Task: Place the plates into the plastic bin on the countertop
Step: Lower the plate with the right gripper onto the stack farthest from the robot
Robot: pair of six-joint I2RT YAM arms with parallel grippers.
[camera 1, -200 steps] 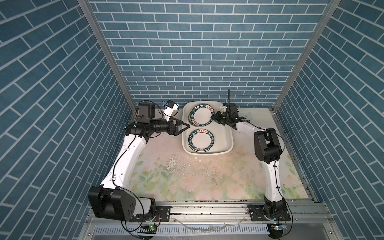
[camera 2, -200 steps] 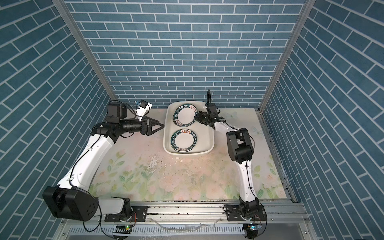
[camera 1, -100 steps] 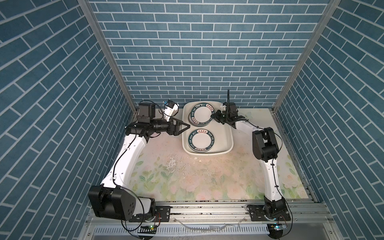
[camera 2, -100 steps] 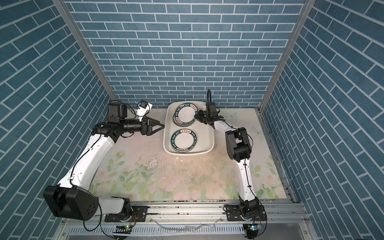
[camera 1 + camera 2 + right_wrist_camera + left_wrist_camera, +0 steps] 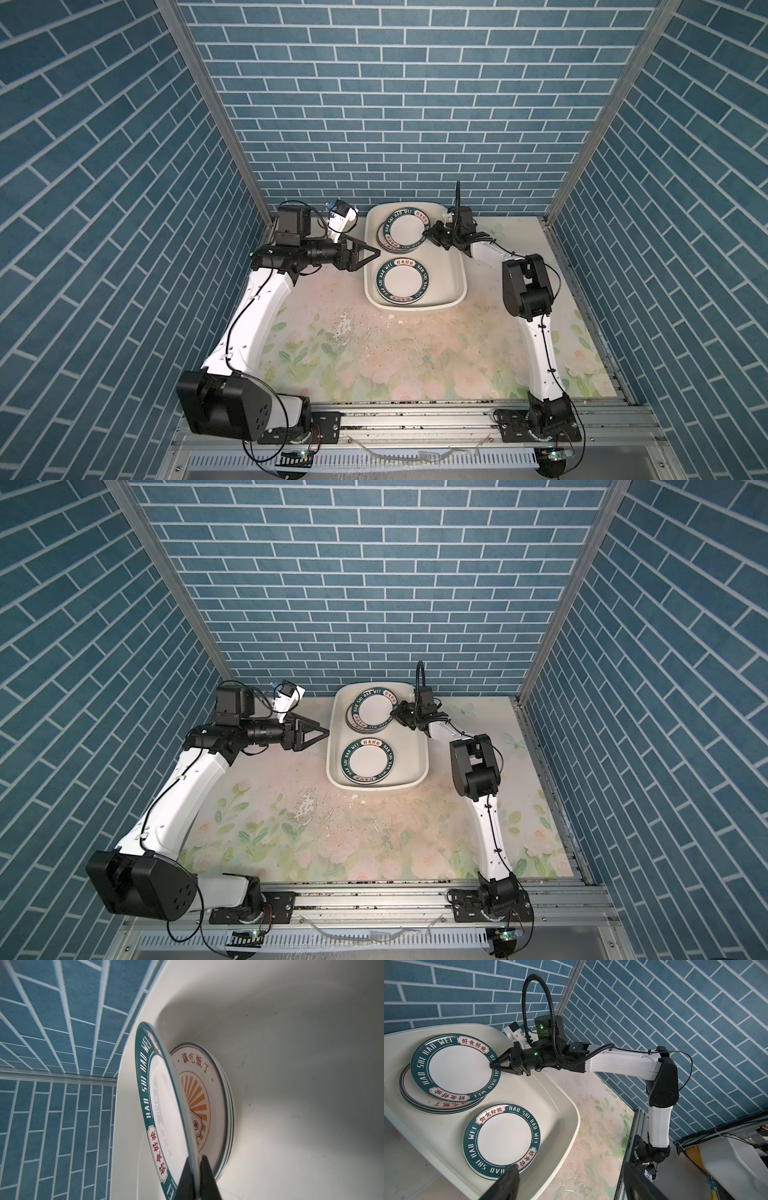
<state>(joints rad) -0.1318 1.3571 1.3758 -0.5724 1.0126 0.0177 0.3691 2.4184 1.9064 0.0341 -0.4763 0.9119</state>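
Two sets of fingers, one plate in hand. My right gripper (image 5: 492, 1066) is clamped on the rim of a teal-lettered plate (image 5: 458, 1068), one finger above the edge and one below. In the right wrist view the rim runs straight out from between them.

The plate lies wholly ahead of my right fingertips, face up and tilted. The pinched edge is high and the far edge drops toward the stack (image 5: 199, 1088) beneath, which has a sunburst plate on top. I cannot tell whether the far edge touches it. The held plate sits a little off-centre over the stack.

The plastic bin (image 5: 457, 270) has its long axis crosswise to my right fingers' reach. A lone plate (image 5: 401, 281) lies flat in its other half, to the side of my right fingers. It is just ahead of my left gripper (image 5: 372, 253), which hangs outside the bin wall, spread wide and empty.

I see no plate on the countertop (image 5: 415, 353).

Judgement: the right arm does the next move, lowering the pinched edge and then letting go. My lower finger sits between plate and stack, so it should draw straight back.
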